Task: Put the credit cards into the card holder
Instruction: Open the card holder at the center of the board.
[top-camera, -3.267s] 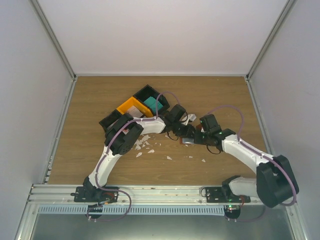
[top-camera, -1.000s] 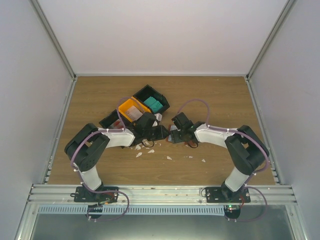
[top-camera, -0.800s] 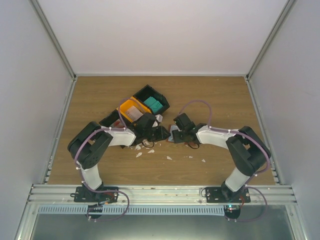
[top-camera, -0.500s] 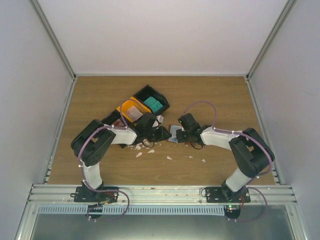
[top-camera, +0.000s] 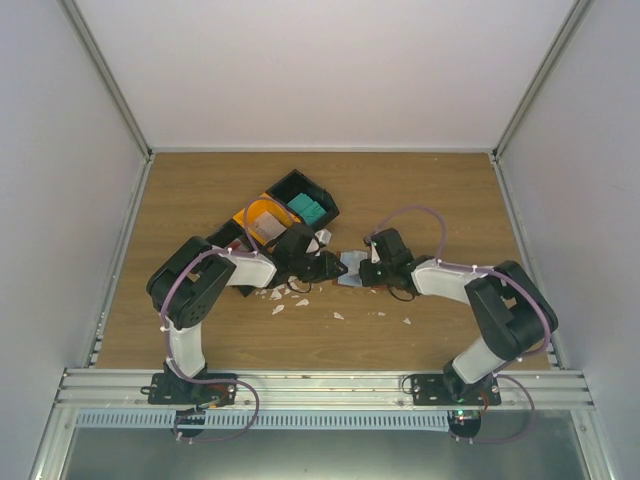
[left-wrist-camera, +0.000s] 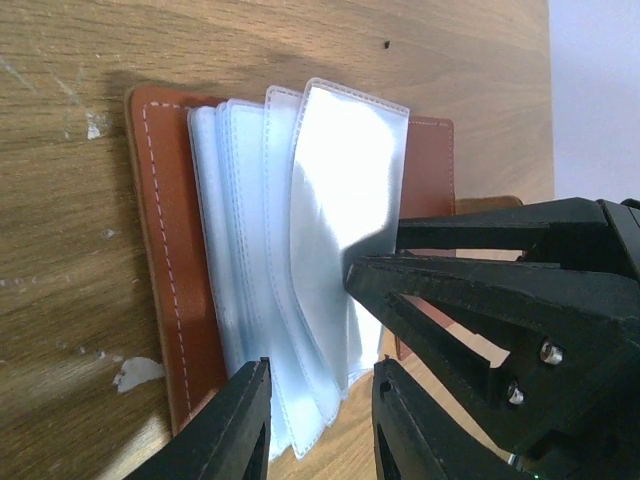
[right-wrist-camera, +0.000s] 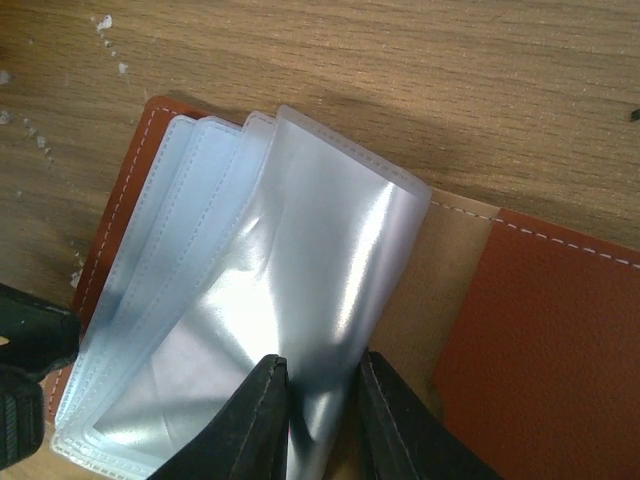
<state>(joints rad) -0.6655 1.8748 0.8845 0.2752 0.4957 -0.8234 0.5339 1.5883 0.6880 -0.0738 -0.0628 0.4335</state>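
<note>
Left arm (top-camera: 245, 270) and right arm (top-camera: 445, 278) bend inward, fingers (left-wrist-camera: 235, 430) narrowly parted.

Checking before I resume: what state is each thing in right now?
card holder: open, lying flat.
top sleeve: lifted, pinched by right gripper.
left gripper: open, astride sleeve edges.
credit cards: in tray, none loaded.

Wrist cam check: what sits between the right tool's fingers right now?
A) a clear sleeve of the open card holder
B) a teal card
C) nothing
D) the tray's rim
A: in the right wrist view the right tool pinches a clear sleeve fanned up from the open card holder.
</note>
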